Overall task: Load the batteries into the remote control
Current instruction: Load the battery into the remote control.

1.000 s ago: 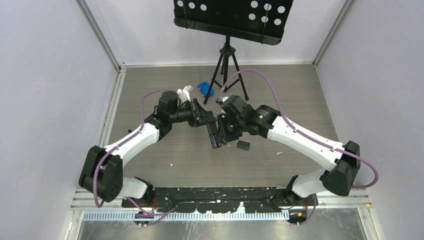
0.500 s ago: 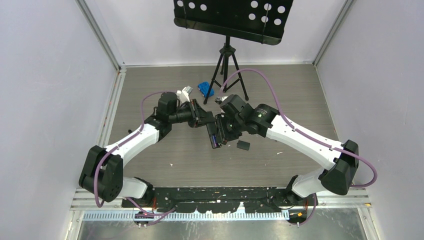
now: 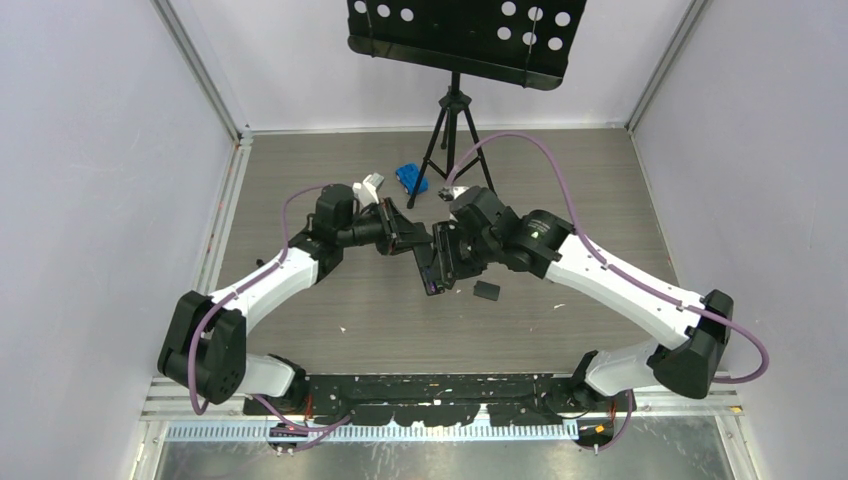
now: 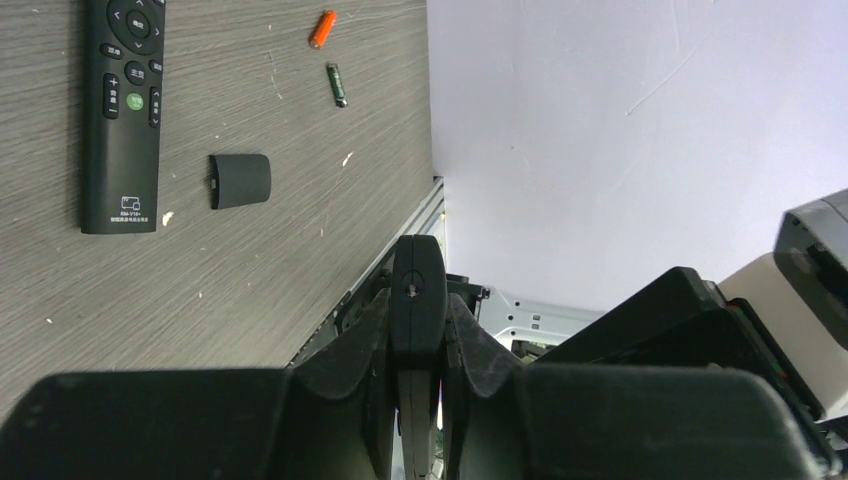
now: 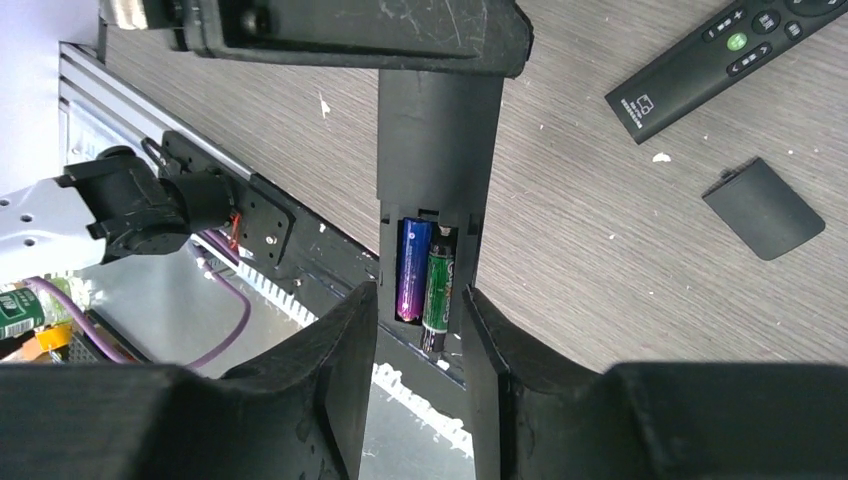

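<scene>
Above mid-table, left gripper (image 4: 418, 315) clamps the remote control (image 5: 438, 140) steady so right gripper (image 5: 420, 300), jaws parted, can seat the batteries (image 5: 438, 285).

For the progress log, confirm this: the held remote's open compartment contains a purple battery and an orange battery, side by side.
The colour is wrong: the right wrist view shows the open compartment of the remote control containing a purple battery and a dark green battery, side by side. The orange battery lies on the table.
</scene>
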Motion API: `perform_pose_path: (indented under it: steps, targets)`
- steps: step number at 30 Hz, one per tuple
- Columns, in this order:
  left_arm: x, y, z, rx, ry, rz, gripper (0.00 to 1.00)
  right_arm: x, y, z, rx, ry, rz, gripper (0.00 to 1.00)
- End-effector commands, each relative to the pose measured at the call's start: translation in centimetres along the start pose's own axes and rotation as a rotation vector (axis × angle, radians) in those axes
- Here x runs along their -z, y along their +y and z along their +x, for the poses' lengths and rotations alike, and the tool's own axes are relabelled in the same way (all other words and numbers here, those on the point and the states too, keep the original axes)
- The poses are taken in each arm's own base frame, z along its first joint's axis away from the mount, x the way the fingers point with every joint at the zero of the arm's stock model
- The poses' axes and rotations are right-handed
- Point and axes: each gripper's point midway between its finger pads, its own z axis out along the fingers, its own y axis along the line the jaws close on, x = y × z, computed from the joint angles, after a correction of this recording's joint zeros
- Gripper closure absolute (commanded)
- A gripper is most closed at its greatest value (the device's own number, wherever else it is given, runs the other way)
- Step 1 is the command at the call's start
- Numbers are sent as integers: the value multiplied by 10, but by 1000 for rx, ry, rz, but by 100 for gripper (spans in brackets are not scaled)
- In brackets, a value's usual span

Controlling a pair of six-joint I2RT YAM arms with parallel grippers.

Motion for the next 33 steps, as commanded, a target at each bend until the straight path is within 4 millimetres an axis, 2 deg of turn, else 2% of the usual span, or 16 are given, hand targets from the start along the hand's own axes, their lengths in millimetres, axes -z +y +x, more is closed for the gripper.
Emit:
perform_pose_path:
  steps: [1, 3, 7, 12, 13, 16, 23, 28, 30, 33]
  targets:
    - [4, -12, -5, -13, -13, 50, 100, 24, 10, -22, -44, -137, -45, 54]
    - [5, -15, -6, -10, -22, 62, 100, 34, 6, -30, -88, -211, -41, 43]
    - [7, -30, -11, 27, -47, 120, 100, 48, 3, -41, -249, -360, -101, 30]
    - [13, -57, -22, 113, -104, 236, 100, 62, 13, -52, -491, -523, -324, 22]
    - [15, -63, -25, 132, -123, 258, 100, 59, 10, -48, -533, -538, -355, 22]
    - [18, -73, -32, 196, -150, 291, 100, 69, 14, -54, -603, -600, -459, 20]
    - [23, -79, -38, 292, -179, 359, 100, 90, 24, -64, -664, -673, -614, 20]
    - [27, -80, -37, 303, -193, 367, 100, 96, 26, -66, -689, -701, -678, 20]
    - [30, -82, -37, 309, -199, 372, 100, 96, 25, -66, -707, -704, -689, 23]
    - [34, -88, -34, 332, -201, 390, 100, 92, 22, -65, -733, -701, -686, 33]
